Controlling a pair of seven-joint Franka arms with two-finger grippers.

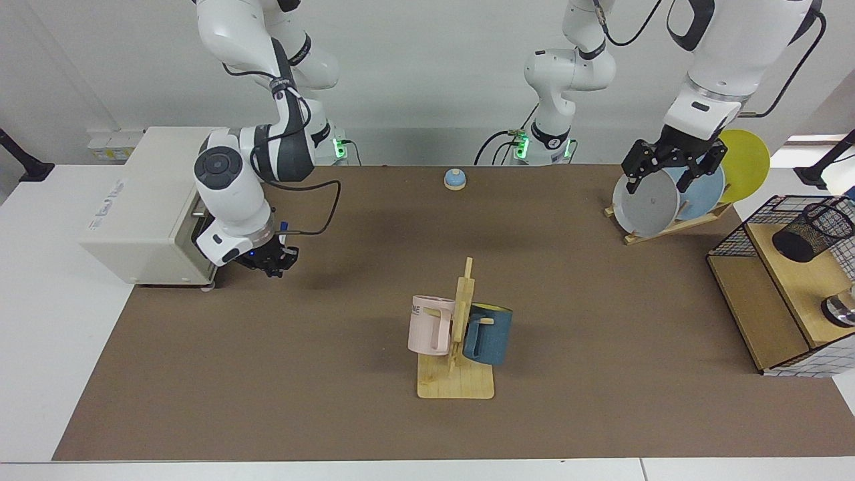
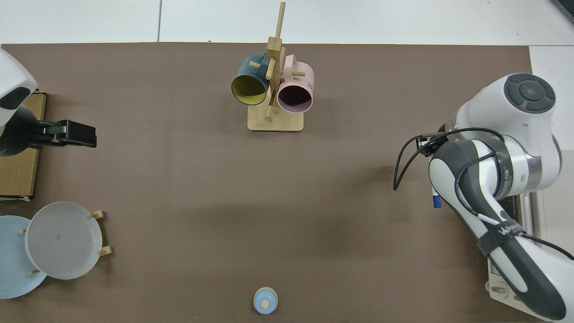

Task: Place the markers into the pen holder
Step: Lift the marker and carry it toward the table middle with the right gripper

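The slim white marker with blue ends (image 1: 282,229) is gripped in the closed jaws of the right gripper (image 1: 272,257), raised above the brown table mat (image 1: 347,414) beside the cream box-shaped appliance (image 1: 143,200); from above only its blue tip (image 2: 436,201) is seen past the arm. The small black wire-mesh pen holder (image 1: 811,230), standing upright on the wooden shelf of the wire basket (image 1: 768,321), is seen only in the facing view. The left gripper (image 1: 671,167) waits open-jawed at the plate rack (image 1: 668,224), before a plain white wall.

marker (image 1: 283,228): blue-capped, lifted off mat | pen holder (image 1: 811,232): black mesh, upright, basket shelf
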